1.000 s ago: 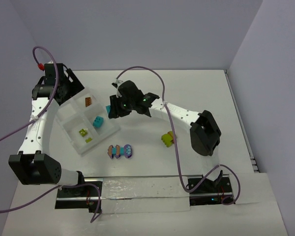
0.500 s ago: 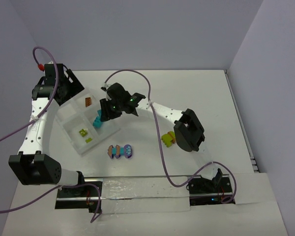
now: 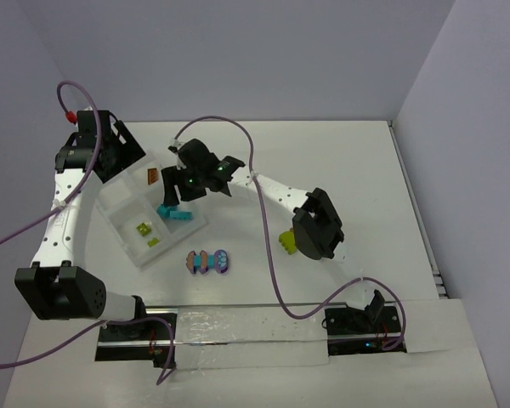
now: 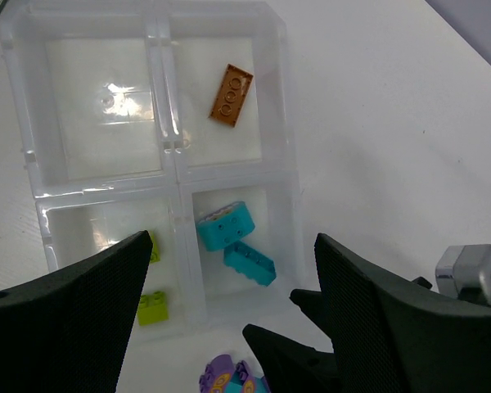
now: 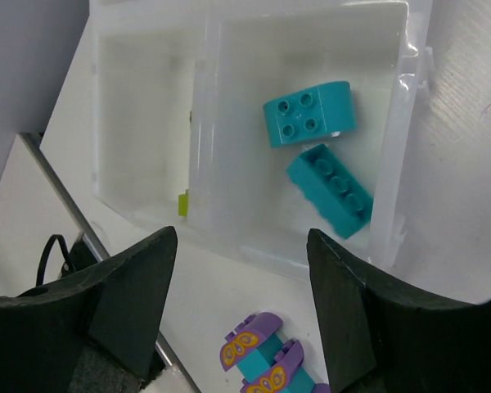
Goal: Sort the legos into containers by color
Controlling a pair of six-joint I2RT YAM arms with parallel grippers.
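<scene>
The white tray [image 3: 119, 204] holds an orange-brown lego [image 3: 153, 176], two lime legos [image 3: 141, 228] and two turquoise legos [image 3: 175, 212], each colour in its own container. My right gripper [image 3: 173, 195] hangs open just above the turquoise container, with nothing between its fingers [image 5: 139, 278]. In the right wrist view the turquoise bricks [image 5: 309, 112] lie side by side in the tray [image 5: 393, 221]. My left gripper [image 3: 98, 146] stands open behind the tray. A purple, turquoise and orange cluster [image 3: 208, 261] lies in front of the tray. A lime and orange cluster [image 3: 286, 240] sits partly behind the right arm.
The left wrist view looks down on the tray [image 4: 286, 147], with the orange brick [image 4: 231, 95] and one container bare. The right arm's elbow [image 3: 316, 225] reaches over the table's middle. Purple cables loop above both arms. A metal rail [image 3: 238, 327] runs along the near edge.
My right gripper has moved left over the tray with a turquoise brick and opened. That brick now lies in the container beside the other turquoise one. The left arm has not moved.
</scene>
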